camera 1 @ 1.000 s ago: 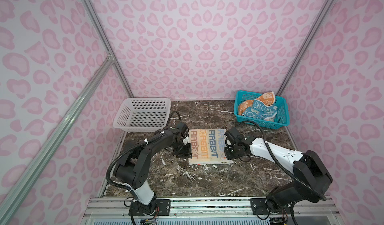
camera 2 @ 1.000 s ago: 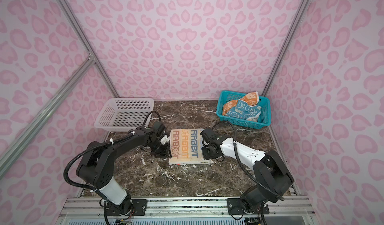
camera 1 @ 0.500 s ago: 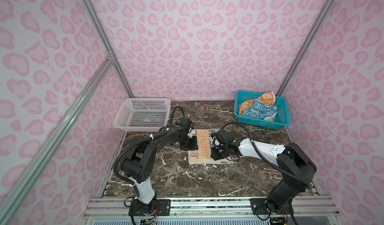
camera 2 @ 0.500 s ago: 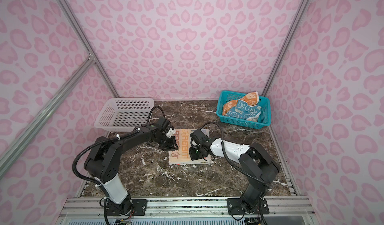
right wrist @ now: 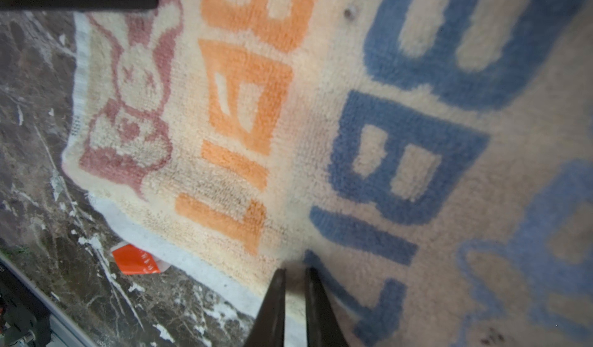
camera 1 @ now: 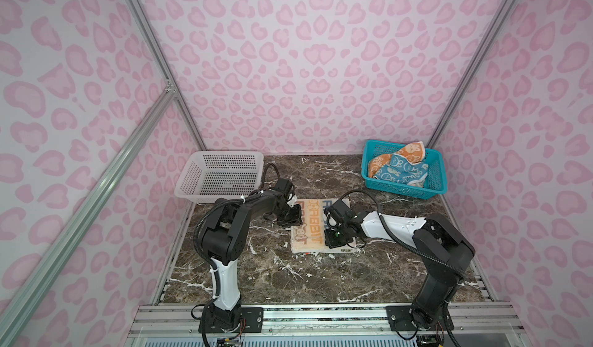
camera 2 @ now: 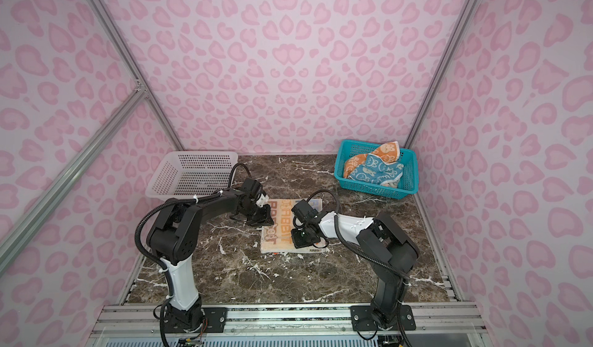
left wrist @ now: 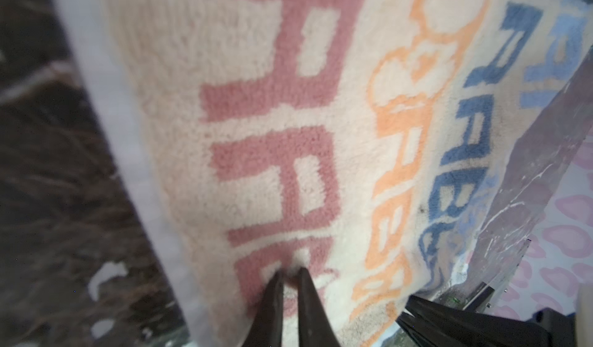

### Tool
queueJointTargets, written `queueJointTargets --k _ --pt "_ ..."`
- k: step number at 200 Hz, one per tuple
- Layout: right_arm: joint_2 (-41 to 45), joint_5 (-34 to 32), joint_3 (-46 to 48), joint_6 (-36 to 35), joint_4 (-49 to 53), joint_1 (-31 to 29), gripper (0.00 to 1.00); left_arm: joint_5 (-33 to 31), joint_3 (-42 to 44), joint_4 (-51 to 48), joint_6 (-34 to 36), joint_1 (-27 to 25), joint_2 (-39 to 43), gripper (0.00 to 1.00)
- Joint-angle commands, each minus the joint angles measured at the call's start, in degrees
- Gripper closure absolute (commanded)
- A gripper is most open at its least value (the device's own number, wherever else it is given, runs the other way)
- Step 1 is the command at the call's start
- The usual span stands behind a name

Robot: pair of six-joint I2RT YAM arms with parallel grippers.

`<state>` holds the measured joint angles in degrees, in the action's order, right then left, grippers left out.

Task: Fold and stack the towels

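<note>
In both top views the white basket [camera 1: 192, 181] [camera 2: 167, 181] sits at the back left of the counter [camera 1: 288, 274], where it was a second ago. Next to it, the left end effector [camera 1: 290, 218] [camera 2: 261, 220] is down on the left edge of the cream towel [camera 1: 309, 230] [camera 2: 279, 233]. A second ago it hung just outside that edge. The left wrist view shows its tips [left wrist: 288, 273] drawn nearly together, nipping a small ridge of the cream pile by the pink lettering.

The cream towel lies flat in the middle of the counter and has not shifted. The right end effector [camera 1: 335, 238] [camera 2: 301, 238] has come in from the towel's right edge and now stands over its right half. In the right wrist view its tips [right wrist: 293, 273] are likewise almost closed, just over the cloth near the blue letters.

At the back right, the teal basket [camera 1: 398, 194] holds the blue towel [camera 1: 401, 170] and the orange towel [camera 1: 414, 151], crumpled together as before.
</note>
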<state>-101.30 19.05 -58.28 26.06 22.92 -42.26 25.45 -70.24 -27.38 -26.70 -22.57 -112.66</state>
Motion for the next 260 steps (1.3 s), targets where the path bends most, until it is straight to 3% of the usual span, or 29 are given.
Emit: queueJointTargets --k 1,47,105,149,185,232,260 --pt "0.82 1.98 0.35 -3.31 1.78 -0.03 0.82 -10.43 0.81 0.34 0.95 1.05 -1.43 0.86" --pt "0.42 3.80 0.00 -5.95 3.18 -0.10 0.80 -10.76 -0.14 0.74 0.86 1.67 -1.24 0.85" --pt "4.69 1.70 0.13 -5.12 2.03 0.05 0.80 -0.91 2.70 -0.77 4.62 1.64 8.15 0.80" --pt "4.29 -2.11 -0.15 -1.02 0.53 3.13 0.87 7.44 8.67 -0.04 2.25 -0.27 12.89 0.81" --pt "1.18 -5.22 -1.08 1.14 2.35 4.71 0.91 4.64 13.30 0.26 -0.08 -2.40 12.29 0.85" --pt "-0.88 -11.68 -1.07 -0.29 8.47 4.90 0.94 -6.00 17.59 -4.34 1.21 -2.30 13.74 0.88" --pt "0.16 -10.13 -0.46 -3.01 8.10 4.98 0.94 -4.89 18.23 -4.02 3.28 -2.39 15.88 0.87"
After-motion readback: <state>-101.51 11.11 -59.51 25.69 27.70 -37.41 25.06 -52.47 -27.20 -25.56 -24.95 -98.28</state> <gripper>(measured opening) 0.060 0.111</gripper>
